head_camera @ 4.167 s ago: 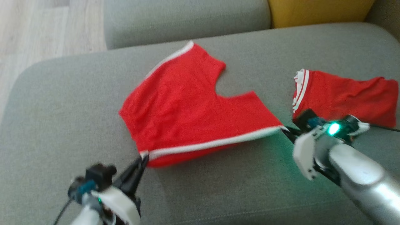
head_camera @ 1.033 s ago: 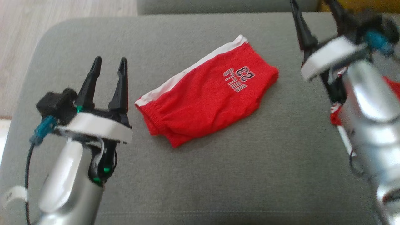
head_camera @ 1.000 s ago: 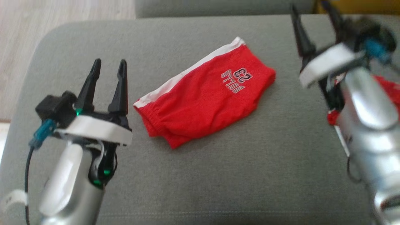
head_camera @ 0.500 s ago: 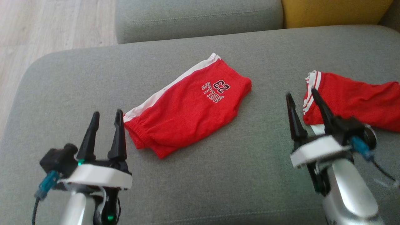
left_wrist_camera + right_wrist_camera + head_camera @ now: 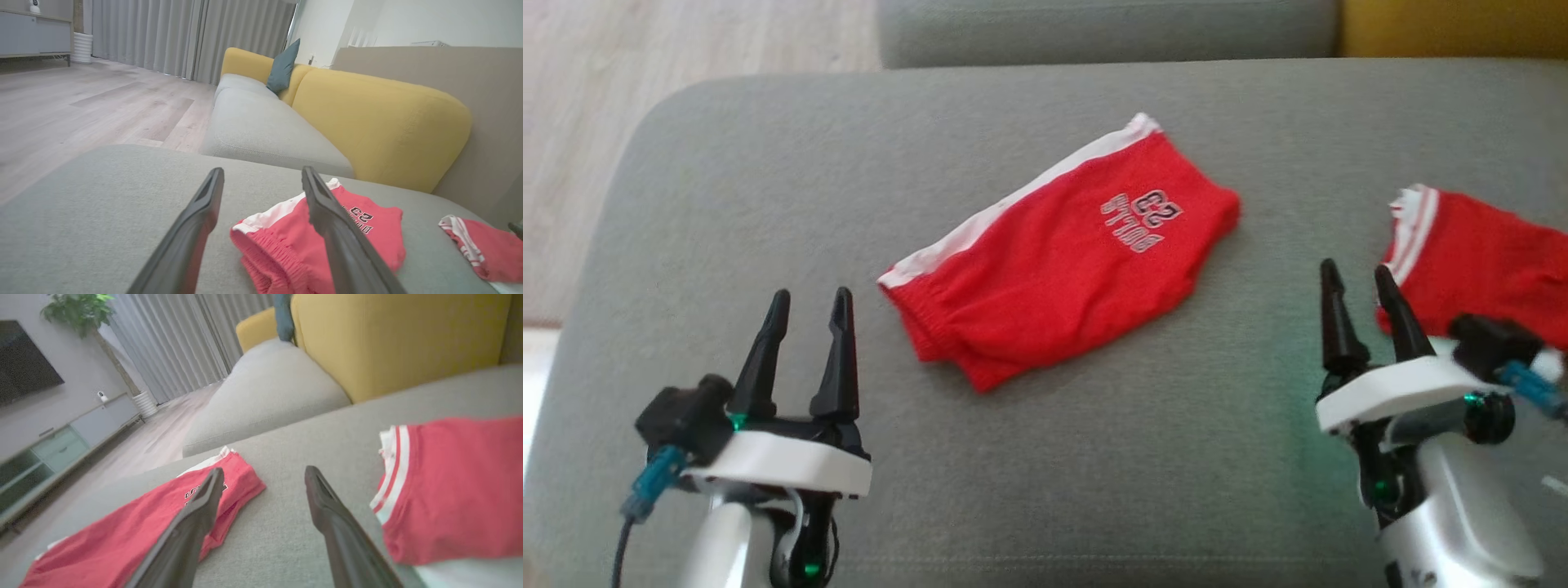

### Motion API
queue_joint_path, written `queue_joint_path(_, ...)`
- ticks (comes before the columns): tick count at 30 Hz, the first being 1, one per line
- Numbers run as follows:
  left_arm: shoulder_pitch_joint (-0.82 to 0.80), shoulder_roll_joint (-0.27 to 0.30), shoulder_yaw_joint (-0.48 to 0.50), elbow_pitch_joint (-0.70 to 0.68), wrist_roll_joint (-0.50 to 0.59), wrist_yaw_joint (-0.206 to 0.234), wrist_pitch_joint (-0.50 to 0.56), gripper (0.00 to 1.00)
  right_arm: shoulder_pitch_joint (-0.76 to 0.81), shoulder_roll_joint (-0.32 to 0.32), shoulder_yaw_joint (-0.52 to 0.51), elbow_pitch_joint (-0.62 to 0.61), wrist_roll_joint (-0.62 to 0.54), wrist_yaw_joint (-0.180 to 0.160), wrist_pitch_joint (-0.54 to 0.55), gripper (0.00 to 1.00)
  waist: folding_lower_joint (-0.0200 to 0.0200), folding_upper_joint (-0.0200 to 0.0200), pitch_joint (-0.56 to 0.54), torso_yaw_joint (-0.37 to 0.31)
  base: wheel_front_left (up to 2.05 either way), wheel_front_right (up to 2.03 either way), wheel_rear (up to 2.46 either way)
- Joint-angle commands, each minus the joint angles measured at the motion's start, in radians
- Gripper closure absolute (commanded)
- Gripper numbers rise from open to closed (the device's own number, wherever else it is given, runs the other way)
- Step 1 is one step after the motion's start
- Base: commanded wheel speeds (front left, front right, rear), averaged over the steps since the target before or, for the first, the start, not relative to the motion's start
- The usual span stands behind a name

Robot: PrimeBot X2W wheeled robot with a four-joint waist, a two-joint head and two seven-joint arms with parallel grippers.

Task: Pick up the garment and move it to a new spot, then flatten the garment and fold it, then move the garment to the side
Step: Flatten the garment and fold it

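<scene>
Folded red shorts (image 5: 1062, 253) lay flat near the middle of the grey sofa seat (image 5: 1094, 457), set diagonally. The elastic waistband end was at the near left. The white side stripe ran along the far-left edge. The "BULLS 23" print sat upside down near the far-right end. Nothing held the shorts or touched them.

Left fingers (image 5: 837, 359) were at the lower left of the head view, spread apart and empty, tips pointing away from the robot. They were near the waistband end but clear of it. In the left wrist view the waistband corner showed between and past the two fingers.

Right fingers (image 5: 1337, 327) were at the lower right, also spread and empty, well apart from the shorts. In the right wrist view there was bare seat between them, shorts to the left.

A second red garment (image 5: 1478, 261) with white striped trim lay on the seat at the right edge, just beside the right fingers. Could not tell whether they touched it.

Another grey seat (image 5: 261, 126) and a yellow backrest (image 5: 380, 122) were behind, with a teal pillow (image 5: 282, 67) further along. Wood floor (image 5: 605, 122) lay to the left, grey curtains (image 5: 184, 36) beyond it.
</scene>
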Motion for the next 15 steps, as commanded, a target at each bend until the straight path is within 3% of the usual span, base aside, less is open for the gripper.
queue_joint_path(1,-0.057,0.003,0.028,-0.031,0.026,-0.005,-0.005,0.0,-0.061,0.008,0.011,-0.01,0.07,-0.001,0.014,0.0,0.0001,0.0,0.025,0.037,0.0,0.0,0.0)
queue_joint_path(9,-0.07,-0.003,0.001,-0.016,0.059,-0.024,-0.005,0.0,-0.194,0.008,0.0,0.238,0.429,-0.001,0.06,0.0,0.0001,0.0,0.079,0.149,0.0,0.0,0.0)
queue_joint_path(15,-0.078,-0.005,-0.002,-0.008,0.065,-0.03,-0.005,0.0,-0.306,0.008,0.034,0.416,0.538,-0.001,0.059,0.0,0.0001,0.0,0.101,0.2,0.0,0.0,0.0)
